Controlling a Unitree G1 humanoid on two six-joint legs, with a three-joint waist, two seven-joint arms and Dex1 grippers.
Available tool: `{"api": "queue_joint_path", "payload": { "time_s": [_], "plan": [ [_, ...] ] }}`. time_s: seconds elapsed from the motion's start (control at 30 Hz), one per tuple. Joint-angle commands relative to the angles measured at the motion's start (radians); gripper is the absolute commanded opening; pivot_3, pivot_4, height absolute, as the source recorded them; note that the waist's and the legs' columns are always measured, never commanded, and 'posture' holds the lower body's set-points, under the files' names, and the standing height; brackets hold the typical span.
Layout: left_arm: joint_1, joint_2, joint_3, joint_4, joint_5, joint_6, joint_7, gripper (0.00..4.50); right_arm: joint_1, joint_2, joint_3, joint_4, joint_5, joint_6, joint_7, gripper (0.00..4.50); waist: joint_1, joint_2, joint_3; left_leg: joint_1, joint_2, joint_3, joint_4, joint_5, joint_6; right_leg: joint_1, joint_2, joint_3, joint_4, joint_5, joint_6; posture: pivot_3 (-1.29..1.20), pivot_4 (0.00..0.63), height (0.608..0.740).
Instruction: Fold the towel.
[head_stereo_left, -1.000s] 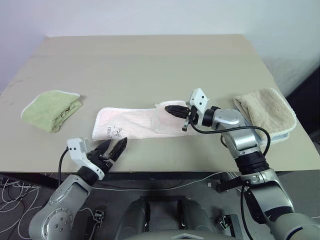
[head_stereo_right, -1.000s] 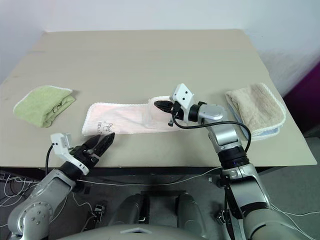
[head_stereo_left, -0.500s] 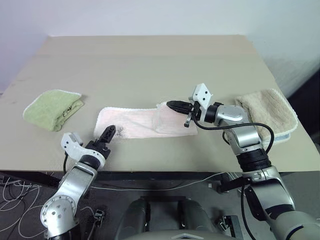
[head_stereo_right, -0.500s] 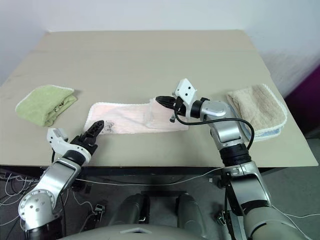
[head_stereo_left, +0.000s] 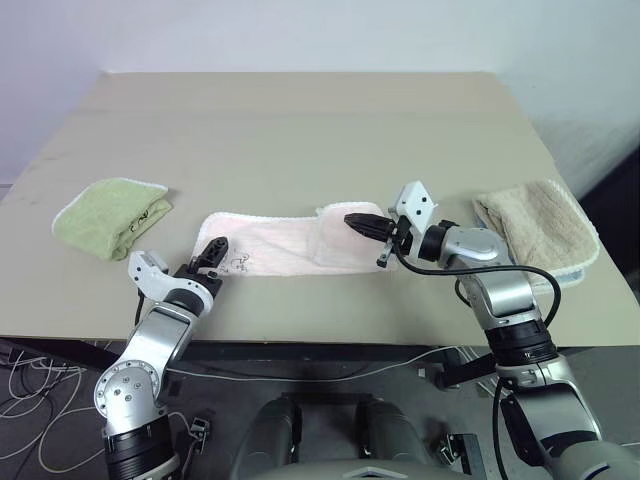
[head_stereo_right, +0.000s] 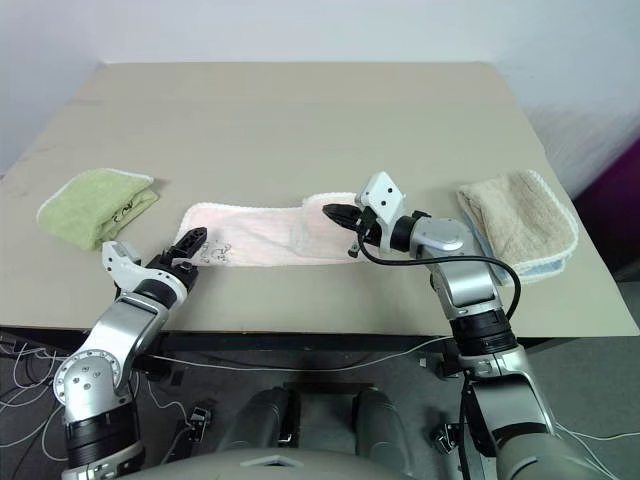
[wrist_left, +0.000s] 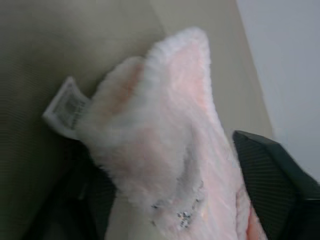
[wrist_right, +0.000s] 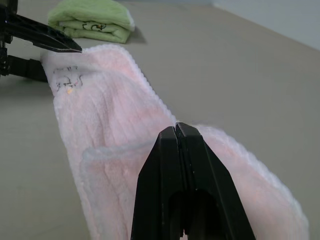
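The pale pink towel (head_stereo_left: 275, 245) lies lengthwise near the table's front edge, its right end folded over into a flap. My left gripper (head_stereo_left: 212, 250) is at the towel's near left corner. In the left wrist view its black fingers (wrist_left: 270, 170) stand apart on either side of that corner, next to the small white tag (wrist_left: 65, 107), so it is open around it. My right gripper (head_stereo_left: 352, 220) is shut, with its tips (wrist_right: 175, 129) hovering above the flap. No cloth is pinched between them.
A folded green towel (head_stereo_left: 110, 217) lies at the left of the table (head_stereo_left: 300, 120). A folded beige towel (head_stereo_left: 540, 230) sits at the right edge. The table's front edge runs just below both grippers. Cables hang under it.
My left gripper has come forward from near the front edge to the towel's left corner, rolled over, and its fingers have narrowed. My right gripper has drifted slightly right, still shut.
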Motion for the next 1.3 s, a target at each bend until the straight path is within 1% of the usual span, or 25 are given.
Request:
{"api": "queue_joint_path", "payload": {
  "time_s": [0.03,0.23,0.37,0.47,0.67,0.8,0.87,0.93,1.07,1.17,1.23,1.3],
  "plan": [
    [-0.008,-0.005,0.029,-0.006,-0.004,-0.047,-0.015,2.19,0.015,-0.021,-0.032,-0.069,0.016,0.008,-0.014,0.0,0.0,0.0,0.0,0.0,0.0,0.0,0.0,0.0,0.0,0.0,0.0,0.0,0.0,0.0,0.0,0.0,0.15,0.74],
    [-0.011,-0.011,0.035,0.0,-0.022,-0.077,-0.019,0.09,0.035,-0.035,-0.034,-0.08,0.015,0.015,-0.021,0.0,0.001,0.0,0.0,0.0,0.0,0.0,0.0,0.0,0.0,-0.001,0.0,0.0,0.0,0.0,0.0,0.0,0.15,0.74],
    [-0.018,-0.005,0.044,0.006,-0.038,-0.089,-0.02,0.04,0.041,-0.043,-0.031,-0.084,0.012,0.013,-0.024,0.0,0.003,0.0,0.0,0.0,0.0,0.0,0.0,0.0,0.0,-0.001,0.0,0.0,0.0,0.0,0.0,0.0,0.15,0.74],
    [-0.035,0.026,0.082,0.009,-0.039,-0.115,-0.055,0.04,0.043,-0.047,-0.036,-0.089,0.015,0.015,-0.026,0.0,0.002,0.0,0.0,0.0,0.0,0.0,0.0,0.0,0.0,-0.001,0.0,0.0,0.0,0.0,0.0,0.0,0.15,0.74],
    [-0.063,0.17,0.178,0.039,-0.046,-0.123,-0.144,0.04,0.043,-0.059,-0.048,-0.073,0.016,0.002,-0.025,0.0,-0.001,-0.001,0.001,0.0,0.001,0.0,-0.001,0.0,0.0,-0.001,0.001,0.0,0.0,0.0,0.0,0.0,0.15,0.74],
    [-0.088,0.275,0.189,0.051,-0.015,-0.1,-0.214,0.04,0.036,-0.062,-0.051,-0.062,0.015,-0.005,-0.029,0.0,0.0,-0.001,0.001,-0.001,0.001,0.0,-0.001,0.0,0.0,-0.001,0.001,0.0,-0.001,0.0,0.0,0.0,0.15,0.74],
    [-0.102,0.311,0.184,0.046,-0.01,-0.093,-0.245,0.04,0.033,-0.061,-0.052,-0.057,0.014,-0.008,-0.03,0.0,0.003,-0.001,0.001,-0.001,0.001,0.0,-0.001,0.0,0.0,-0.001,0.001,0.0,-0.001,0.0,0.0,0.0,0.15,0.74],
    [-0.123,0.355,0.15,0.015,0.009,-0.072,-0.299,0.04,0.03,-0.06,-0.052,-0.054,0.012,-0.011,-0.032,0.0,0.003,-0.001,0.001,-0.001,0.0,0.0,-0.001,0.0,0.0,-0.001,0.0,0.0,-0.001,0.0,0.0,0.0,0.15,0.74],
    [-0.171,0.434,0.019,-0.061,0.092,-0.017,-0.454,0.04,0.023,-0.055,-0.051,-0.043,0.007,-0.021,-0.039,0.0,0.004,-0.002,0.001,-0.001,0.0,0.0,-0.001,0.0,0.0,-0.001,0.0,0.0,-0.001,0.0,0.0,0.0,0.15,0.74],
    [-0.217,0.494,-0.148,-0.12,0.211,0.025,-0.596,0.04,0.022,-0.052,-0.051,-0.039,0.004,-0.027,-0.048,0.0,0.003,-0.001,0.001,-0.001,0.0,0.0,-0.001,0.0,0.0,-0.001,0.0,0.0,-0.001,0.0,0.0,0.0,0.15,0.74],
    [-0.236,0.504,-0.206,-0.135,0.256,0.033,-0.654,0.04,0.022,-0.051,-0.052,-0.037,0.002,-0.03,-0.053,0.0,0.0,-0.001,0.002,-0.001,0.0,0.0,-0.002,0.0,0.0,-0.001,0.001,0.0,-0.001,0.0,0.0,0.0,0.15,0.74],
    [-0.26,0.505,-0.29,-0.146,0.313,0.041,-0.722,0.04,0.027,-0.052,-0.056,-0.039,0.001,-0.032,-0.061,0.0,-0.004,-0.001,0.002,-0.001,0.0,0.0,-0.002,0.0,0.0,-0.002,0.001,0.0,-0.001,0.0,0.0,0.0,0.15,0.74]
  ]
}}
